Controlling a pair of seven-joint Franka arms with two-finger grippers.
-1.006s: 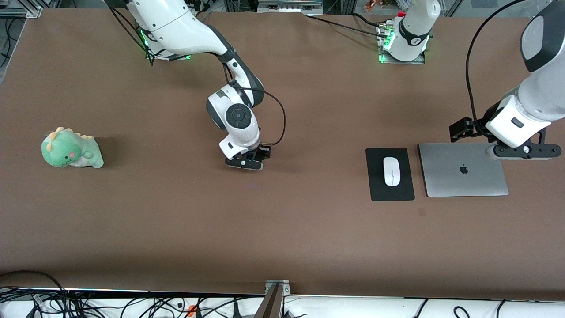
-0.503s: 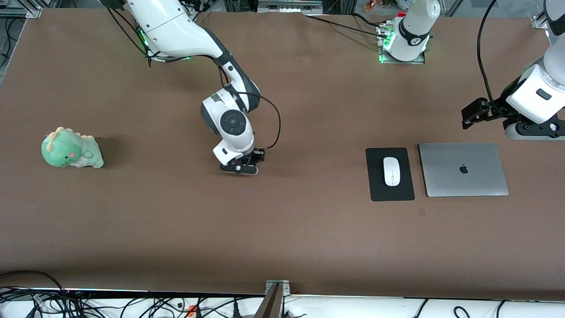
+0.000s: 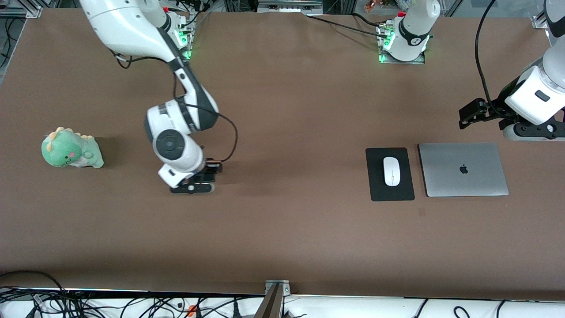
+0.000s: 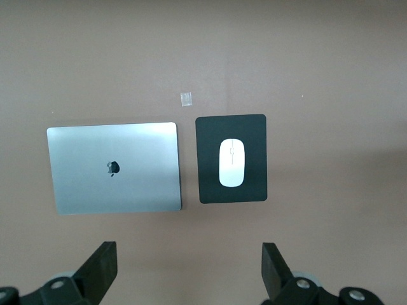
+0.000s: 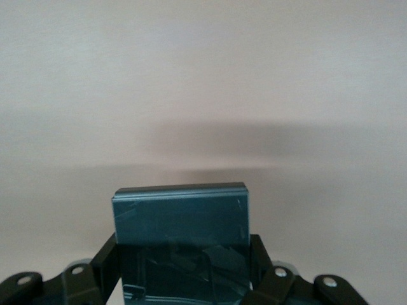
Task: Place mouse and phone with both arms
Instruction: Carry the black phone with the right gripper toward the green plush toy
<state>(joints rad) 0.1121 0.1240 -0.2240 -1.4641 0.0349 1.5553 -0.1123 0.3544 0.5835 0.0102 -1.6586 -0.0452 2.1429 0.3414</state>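
The white mouse (image 3: 391, 171) lies on a black mouse pad (image 3: 376, 185) beside the laptop; it also shows in the left wrist view (image 4: 231, 162). The black phone (image 5: 180, 229) sits between the fingers of my right gripper (image 3: 193, 187), which is shut on it over bare table between the plush toy and the pad. In the front view the phone is hidden under the gripper. My left gripper (image 3: 527, 132) is open and empty, up over the table at the left arm's end, by the laptop's edge farthest from the front camera.
A closed silver laptop (image 3: 462, 169) lies beside the mouse pad, toward the left arm's end. A green dinosaur plush (image 3: 70, 149) sits toward the right arm's end. A small clear tag (image 4: 186, 98) lies near the pad's corner nearest the front camera.
My right gripper has carried the phone toward the plush toy's end of the table. My left gripper rose a little higher above the table.
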